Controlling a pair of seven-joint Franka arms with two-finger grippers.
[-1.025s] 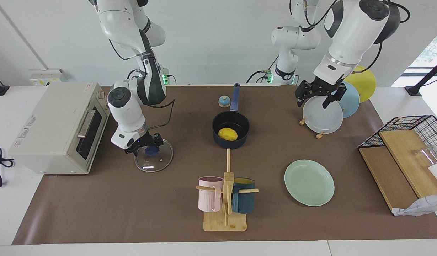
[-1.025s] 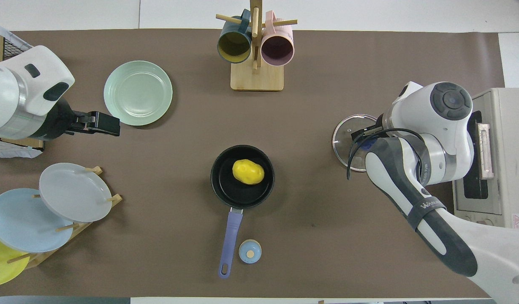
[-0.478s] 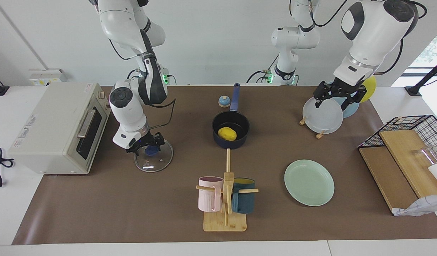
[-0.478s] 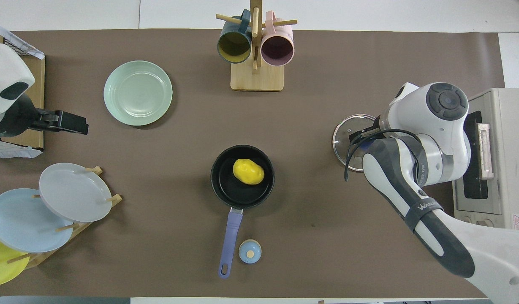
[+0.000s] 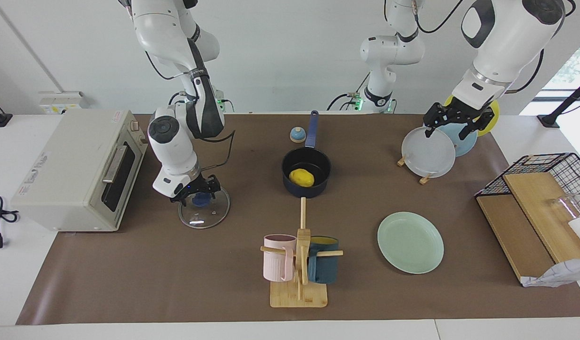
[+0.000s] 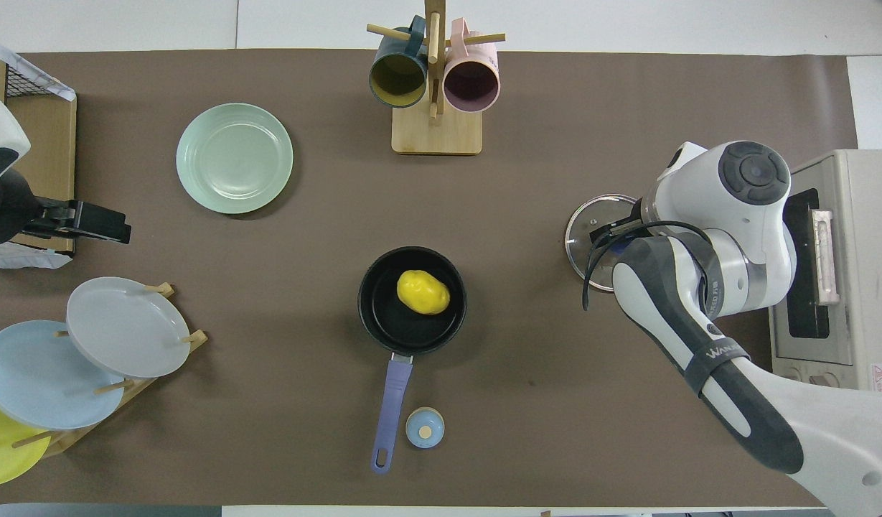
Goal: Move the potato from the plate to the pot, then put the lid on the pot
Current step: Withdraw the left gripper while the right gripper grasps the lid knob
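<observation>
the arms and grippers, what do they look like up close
Both arms are glossy white shells with dark grey joint caps and panels. The right arm carries loose black cables and small white lettering on its grey section. The right gripper and left gripper are black, boxy, two-fingered.

The left hand (image 5: 454,123) has moved level toward the table's left edge; the right hand (image 5: 195,191) has edged upward.

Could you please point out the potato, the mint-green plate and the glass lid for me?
potato (image 6: 423,292): overhead view, middle of its yellow body, in the pot.
plate (image 6: 235,158): overhead view, its bare centre.
lid (image 5: 209,215): facing view, clear glass beside its knob.
</observation>
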